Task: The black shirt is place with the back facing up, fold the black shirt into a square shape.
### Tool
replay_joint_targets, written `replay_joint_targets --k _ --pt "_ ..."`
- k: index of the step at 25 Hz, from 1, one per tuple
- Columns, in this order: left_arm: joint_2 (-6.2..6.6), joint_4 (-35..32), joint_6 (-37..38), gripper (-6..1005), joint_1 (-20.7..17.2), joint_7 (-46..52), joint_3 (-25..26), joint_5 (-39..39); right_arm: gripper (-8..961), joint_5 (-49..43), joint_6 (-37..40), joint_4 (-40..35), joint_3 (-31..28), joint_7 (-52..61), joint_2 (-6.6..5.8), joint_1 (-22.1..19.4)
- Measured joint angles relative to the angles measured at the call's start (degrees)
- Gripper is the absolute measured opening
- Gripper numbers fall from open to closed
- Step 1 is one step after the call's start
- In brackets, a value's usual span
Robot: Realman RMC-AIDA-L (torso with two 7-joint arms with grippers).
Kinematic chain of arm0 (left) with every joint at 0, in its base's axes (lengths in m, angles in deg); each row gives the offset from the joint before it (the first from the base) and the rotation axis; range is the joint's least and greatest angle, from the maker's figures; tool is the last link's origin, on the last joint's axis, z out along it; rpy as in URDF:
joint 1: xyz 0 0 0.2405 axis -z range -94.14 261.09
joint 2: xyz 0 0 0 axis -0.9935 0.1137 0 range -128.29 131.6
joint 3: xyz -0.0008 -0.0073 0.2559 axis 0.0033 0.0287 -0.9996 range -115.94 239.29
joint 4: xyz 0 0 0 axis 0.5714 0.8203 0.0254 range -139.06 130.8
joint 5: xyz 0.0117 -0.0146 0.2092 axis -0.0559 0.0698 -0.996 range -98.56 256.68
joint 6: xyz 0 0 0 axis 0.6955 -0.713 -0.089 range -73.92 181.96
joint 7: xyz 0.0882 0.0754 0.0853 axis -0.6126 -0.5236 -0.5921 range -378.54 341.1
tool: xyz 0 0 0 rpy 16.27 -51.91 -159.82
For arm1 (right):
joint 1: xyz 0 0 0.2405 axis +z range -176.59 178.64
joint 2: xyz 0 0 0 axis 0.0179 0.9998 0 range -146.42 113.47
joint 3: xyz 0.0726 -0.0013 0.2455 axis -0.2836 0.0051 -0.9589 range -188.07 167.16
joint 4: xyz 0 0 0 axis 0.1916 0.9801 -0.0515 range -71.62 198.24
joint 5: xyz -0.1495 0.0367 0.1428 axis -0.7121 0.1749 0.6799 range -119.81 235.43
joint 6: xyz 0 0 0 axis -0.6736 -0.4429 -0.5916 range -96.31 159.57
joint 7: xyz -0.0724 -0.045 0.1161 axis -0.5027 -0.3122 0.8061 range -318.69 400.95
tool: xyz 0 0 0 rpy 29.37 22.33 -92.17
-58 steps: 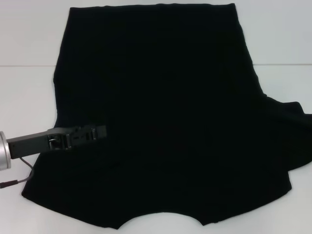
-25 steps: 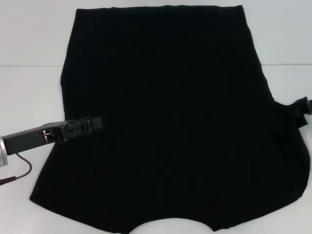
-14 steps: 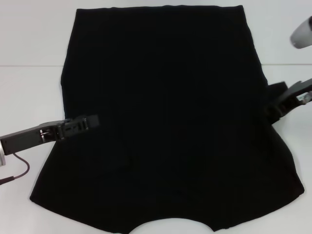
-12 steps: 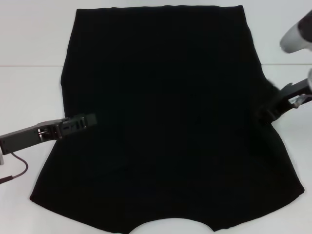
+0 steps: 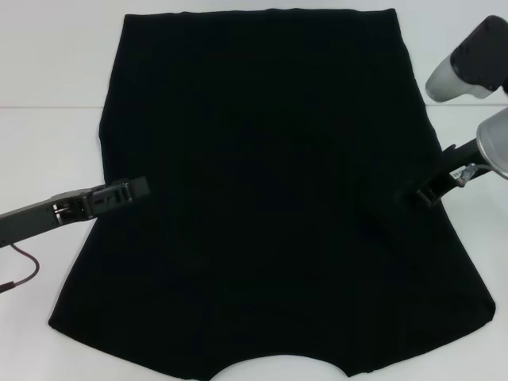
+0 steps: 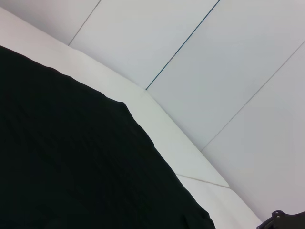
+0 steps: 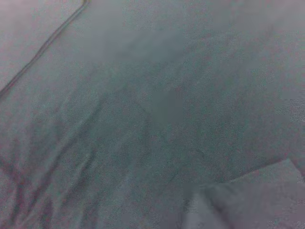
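Note:
The black shirt (image 5: 270,190) lies flat on the white table (image 5: 48,151), plain side up, with no lettering showing. Both sleeves are folded in, so its left and right sides run nearly straight. The neck cut-out is at the near edge. My left gripper (image 5: 136,189) is raised over the shirt's left edge and points inward. My right gripper (image 5: 427,194) is at the shirt's right edge, about mid-height, touching or just above the cloth. The left wrist view shows the shirt (image 6: 71,167) against the table. The right wrist view is filled with shirt fabric (image 7: 143,119) seen close up.
White table surface (image 5: 476,238) shows to the left and right of the shirt. A pale wall (image 6: 214,71) stands behind the table. A dark cable (image 5: 28,274) hangs from my left arm. The right arm's grey wrist (image 5: 468,67) is raised at the upper right.
The right gripper came in from the right and carried the right sleeve inward onto the shirt's body, where it now lies folded. The left gripper drew back to the left.

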Motion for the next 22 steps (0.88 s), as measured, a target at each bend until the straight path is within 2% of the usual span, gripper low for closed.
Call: replay_joint_targets --k 4,7,11,15,17,22 --pt "0.04 0.0 0.0 559 0.0 0.2 0.6 0.0 193 0.5 -0.6 -0.7 -4.1 1.0 -0.25 -0.4" --pt "0.43 0.0 0.3 559 -0.3 2.2 1.3 -0.3 298 0.5 -2.0 -0.4 -9.8 4.5 -0.72 -0.5" --pt "2.19 -1.7 1.9 558 -1.3 10.4 1.0 -5.5 451 0.6 -1.8 0.3 -16.6 14.3 -2.3 -1.0" --pt "3.35 -7.1 6.1 558 -2.9 19.4 1.4 -11.5 648 5.8 3.8 0.5 -21.6 20.1 -4.16 -2.4" --pt "3.64 -10.3 9.0 558 -4.0 23.7 1.4 -13.2 638 9.0 6.4 0.6 -23.2 21.3 -4.97 -3.2" --pt "4.4 -14.2 12.4 555 -5.0 30.3 1.5 -20.7 614 10.8 8.2 2.6 -23.4 23.3 -5.89 -3.8"
